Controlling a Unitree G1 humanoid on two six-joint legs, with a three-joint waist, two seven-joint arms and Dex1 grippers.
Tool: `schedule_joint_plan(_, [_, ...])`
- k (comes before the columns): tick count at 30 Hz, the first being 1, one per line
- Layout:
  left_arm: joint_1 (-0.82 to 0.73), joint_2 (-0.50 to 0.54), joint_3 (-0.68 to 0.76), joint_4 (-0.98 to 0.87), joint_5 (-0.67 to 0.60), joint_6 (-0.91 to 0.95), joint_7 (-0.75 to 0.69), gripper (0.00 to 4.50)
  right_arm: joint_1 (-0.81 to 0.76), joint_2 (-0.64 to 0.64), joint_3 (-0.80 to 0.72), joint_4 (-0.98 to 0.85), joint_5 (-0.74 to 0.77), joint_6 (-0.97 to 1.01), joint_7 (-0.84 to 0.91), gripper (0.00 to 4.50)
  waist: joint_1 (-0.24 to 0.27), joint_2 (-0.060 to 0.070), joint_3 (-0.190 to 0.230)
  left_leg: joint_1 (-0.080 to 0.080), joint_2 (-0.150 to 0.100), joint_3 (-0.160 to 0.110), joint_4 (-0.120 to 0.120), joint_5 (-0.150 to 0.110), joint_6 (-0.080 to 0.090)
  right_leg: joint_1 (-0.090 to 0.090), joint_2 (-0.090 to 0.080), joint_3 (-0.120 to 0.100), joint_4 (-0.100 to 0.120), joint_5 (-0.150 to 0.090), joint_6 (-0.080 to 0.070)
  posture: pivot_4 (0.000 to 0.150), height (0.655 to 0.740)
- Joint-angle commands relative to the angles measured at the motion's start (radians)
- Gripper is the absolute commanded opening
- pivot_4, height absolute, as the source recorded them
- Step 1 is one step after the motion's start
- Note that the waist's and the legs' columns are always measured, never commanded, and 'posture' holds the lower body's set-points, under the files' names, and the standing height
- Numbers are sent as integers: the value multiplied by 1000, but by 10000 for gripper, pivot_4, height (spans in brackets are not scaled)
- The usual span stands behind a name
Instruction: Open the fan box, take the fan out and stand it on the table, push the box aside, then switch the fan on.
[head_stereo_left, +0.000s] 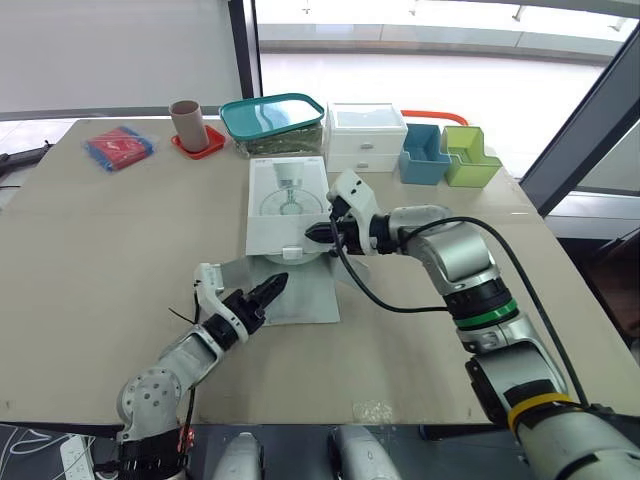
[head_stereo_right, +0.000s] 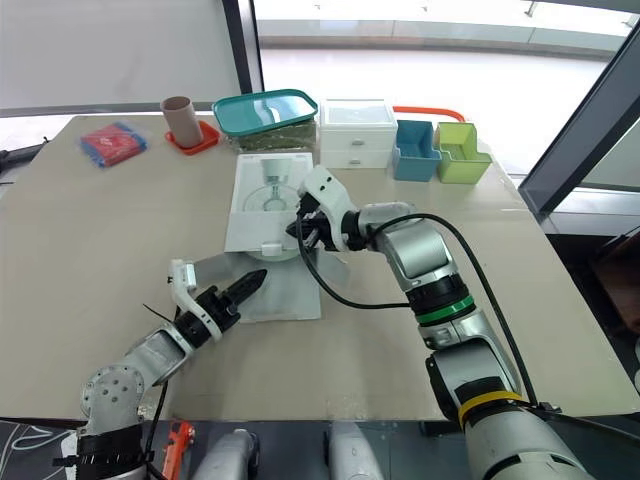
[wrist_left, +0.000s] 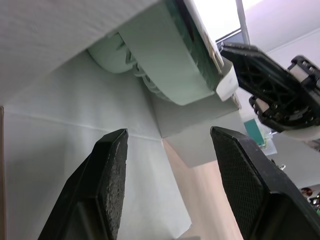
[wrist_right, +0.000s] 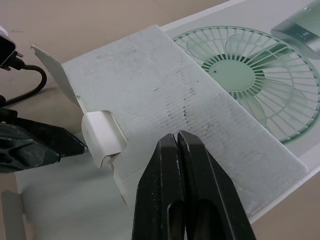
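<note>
The fan box (head_stereo_left: 287, 200) lies centred on the counter (head_stereo_left: 100, 260), mouth toward six o'clock; the right end effector (head_stereo_left: 318, 233), pressed together, seemingly props its lid (wrist_right: 150, 75) so the spread left end effector (head_stereo_left: 264, 294) can reach the fan (wrist_left: 165, 65) inside.

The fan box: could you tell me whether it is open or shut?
Open. Its flap lies spread on the table, and the fan shows inside under the raised lid.

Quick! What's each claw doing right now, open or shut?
Left claw: open, empty, at the fan box opening.
Right claw: shut, at the box's lid.
</note>
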Motion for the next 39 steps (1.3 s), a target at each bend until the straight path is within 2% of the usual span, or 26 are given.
schedule_joint_plan(1, [-15,-6,-2,13,-28,-11,15,28172,-23,-6,-23,-34,7,-6,-1,0,0,0,0,0,0,0,0,0,0,0,0,0,0,0,0,1500,7400])
schedule_joint_plan(15, [-21,-4,-25,31,-97,6,27,28172,-20,-4,-20,-41,6,-10,-2,0,0,0,0,0,0,0,0,0,0,0,0,0,0,0,0,1500,7400])
schedule_joint_plan(39, [-96,-47,-32,146,-70,-87,67,28172,-21,-6,-19,-43,5,-10,-1,0,0,0,0,0,0,0,-1,0,0,0,0,0,-1,0,0,1500,7400])
